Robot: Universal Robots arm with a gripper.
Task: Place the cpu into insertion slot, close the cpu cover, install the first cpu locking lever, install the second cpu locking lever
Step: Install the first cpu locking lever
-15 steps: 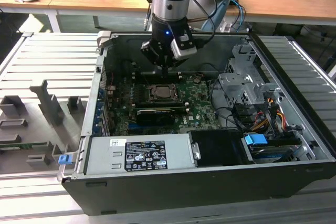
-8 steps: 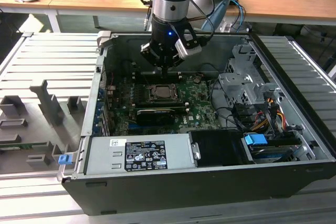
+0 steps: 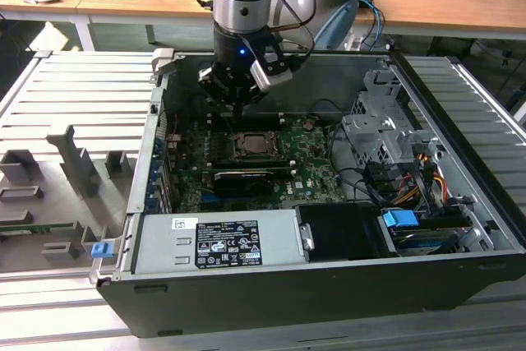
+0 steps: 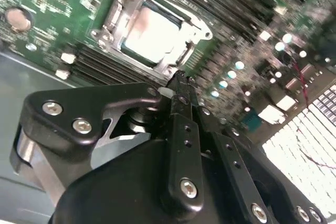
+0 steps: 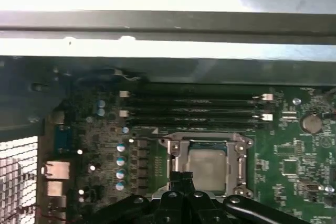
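The cpu (image 4: pixel 149 35) (image 5: pixel 207 165) lies flat in the insertion slot (image 3: pixel 265 154), its pale silver face showing. The cpu cover (image 4: pixel 116 18) (image 5: pixel 175 150), a silvery frame, lies down around it, and the chip shows through its window. My gripper (image 4: pixel 178 80) (image 5: pixel 181 176) is shut with nothing between its black fingers. It hangs just above the socket's edge, on the side of the long memory slots. In the exterior view the gripper (image 3: pixel 238 103) hovers over the board, slightly beyond the socket (image 3: pixel 250 145).
The green motherboard (image 3: pixel 308 174) sits inside an open computer case (image 3: pixel 329 285). A long black card (image 3: pixel 242 178) lies just in front of the socket. Memory slots (image 5: pixel 194 106) run beside it. A drive cage and cables (image 3: pixel 394 162) fill the exterior view's right.
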